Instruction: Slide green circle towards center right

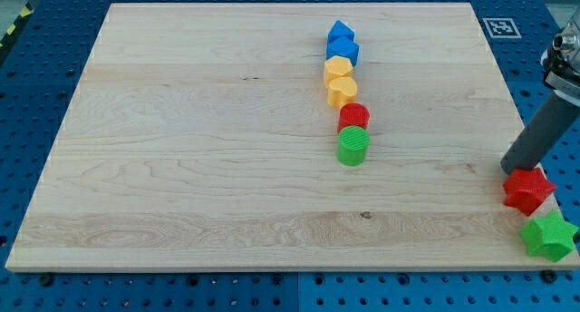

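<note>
The green circle (352, 146) sits a little right of the board's middle, at the bottom end of a line of blocks. Touching it above is a red circle (354, 116). My tip (509, 170) is the lower end of the dark rod at the view's right edge. It rests far to the right of the green circle, just above and left of a red star (528, 190).
The line runs up through two yellow blocks (341, 91) (337, 69) to two blue blocks (343, 49) (340, 32). A green star (548, 236) lies at the board's bottom right corner, below the red star. The wooden board (181, 149) lies on a blue pegboard.
</note>
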You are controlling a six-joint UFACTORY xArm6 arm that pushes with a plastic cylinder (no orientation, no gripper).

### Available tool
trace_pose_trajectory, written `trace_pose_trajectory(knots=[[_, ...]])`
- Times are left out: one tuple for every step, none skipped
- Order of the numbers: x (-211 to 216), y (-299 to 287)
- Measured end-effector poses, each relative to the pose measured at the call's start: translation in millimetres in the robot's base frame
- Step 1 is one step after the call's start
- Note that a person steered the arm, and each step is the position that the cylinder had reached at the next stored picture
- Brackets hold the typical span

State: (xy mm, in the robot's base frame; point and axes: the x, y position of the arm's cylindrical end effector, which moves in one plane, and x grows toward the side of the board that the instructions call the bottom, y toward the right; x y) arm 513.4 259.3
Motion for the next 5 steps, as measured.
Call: trace_pose_trajectory(knots=[[-10.8, -41.9], [-6.0, -110.8], [12.5, -143.7], [22.8, -184.2], [-3.2, -226.3]])
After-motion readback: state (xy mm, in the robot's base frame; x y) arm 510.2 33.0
